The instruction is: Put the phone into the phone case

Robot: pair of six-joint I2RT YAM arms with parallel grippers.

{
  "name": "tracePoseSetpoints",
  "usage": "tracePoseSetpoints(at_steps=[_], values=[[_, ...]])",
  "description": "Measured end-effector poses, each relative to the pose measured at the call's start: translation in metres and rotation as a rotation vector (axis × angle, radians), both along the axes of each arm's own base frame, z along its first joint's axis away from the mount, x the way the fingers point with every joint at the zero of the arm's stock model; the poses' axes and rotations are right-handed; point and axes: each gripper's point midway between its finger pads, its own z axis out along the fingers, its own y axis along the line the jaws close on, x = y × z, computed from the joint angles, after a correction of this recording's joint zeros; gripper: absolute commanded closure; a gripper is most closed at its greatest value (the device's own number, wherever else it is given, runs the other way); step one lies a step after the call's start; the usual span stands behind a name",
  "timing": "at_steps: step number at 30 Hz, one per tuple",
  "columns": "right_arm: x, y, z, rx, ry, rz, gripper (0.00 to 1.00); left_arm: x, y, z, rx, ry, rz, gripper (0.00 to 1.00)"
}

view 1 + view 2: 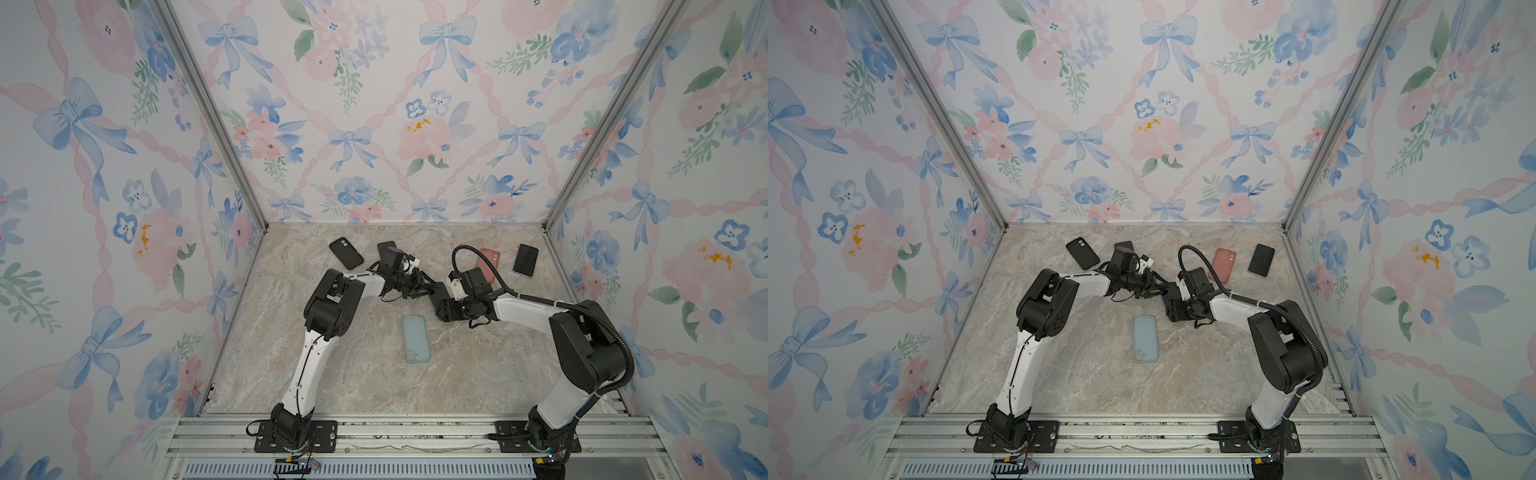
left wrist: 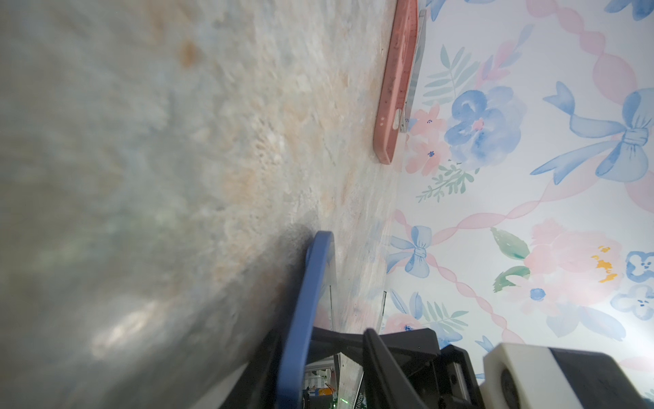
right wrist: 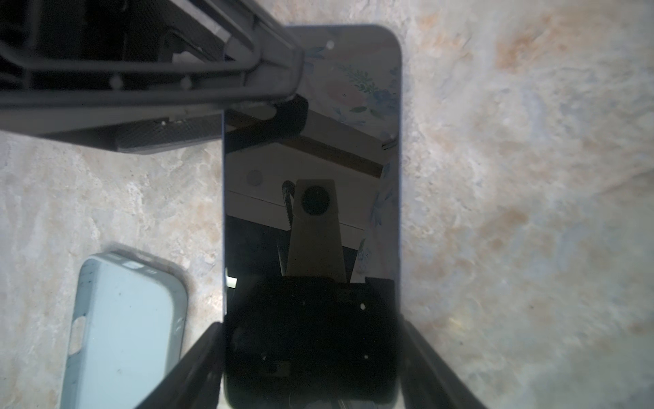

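Top view: right gripper (image 1: pixel 442 308) holds the phone (image 1: pixel 439 292) just beyond the case (image 1: pixel 416 338). Right wrist: 2 jaws clamp its long sides. Left wrist: left gripper (image 2: pixel 316 341) straddles its edge; whether it grips, I cannot tell. Handover step, I judge; next the left gripper must take it and the right one let go.

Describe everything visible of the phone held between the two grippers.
The phone is a slim slab with rounded corners, a blue rim and a dark glossy screen mirroring the wrist camera and wallpaper. It appears lifted off the marble table, near the light blue case. The right gripper clamps its long edges near one end with both fingers. At the far end the left gripper straddles a corner, one finger over the screen; whether it grips is unclear.
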Motion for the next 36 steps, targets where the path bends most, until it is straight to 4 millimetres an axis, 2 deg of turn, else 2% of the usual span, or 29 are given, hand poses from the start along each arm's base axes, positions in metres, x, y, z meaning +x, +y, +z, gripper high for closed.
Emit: tracePoseSetpoints(at_steps=[12, 21, 26, 28, 31, 33, 36], values=[[0.001, 0.002, 0.001, 0.010, -0.005, 0.008, 0.35, 0.001, 0.000, -0.005, -0.005, -0.003, 0.000, 0.85], [0.000, 0.002, 0.003, 0.008, 0.003, 0.010, 0.14, 0.000, 0.001, -0.004, -0.033, -0.003, -0.004, 0.94], [0.006, 0.001, 0.012, -0.007, -0.002, -0.008, 0.12, -0.001, 0.001, -0.003, -0.039, 0.003, 0.000, 0.98], [0.006, -0.002, 0.020, -0.004, -0.008, -0.043, 0.13, -0.002, 0.001, -0.002, -0.042, 0.003, 0.004, 0.99], [0.005, -0.006, 0.051, 0.055, -0.054, -0.148, 0.15, -0.003, 0.003, -0.001, -0.045, 0.013, 0.015, 1.00], [-0.001, -0.010, 0.079, 0.148, -0.100, -0.243, 0.18, -0.005, 0.004, 0.000, -0.045, 0.022, 0.026, 1.00], [-0.014, -0.016, 0.106, 0.321, -0.136, -0.385, 0.19, -0.008, 0.007, 0.002, -0.051, 0.037, 0.050, 1.00]])
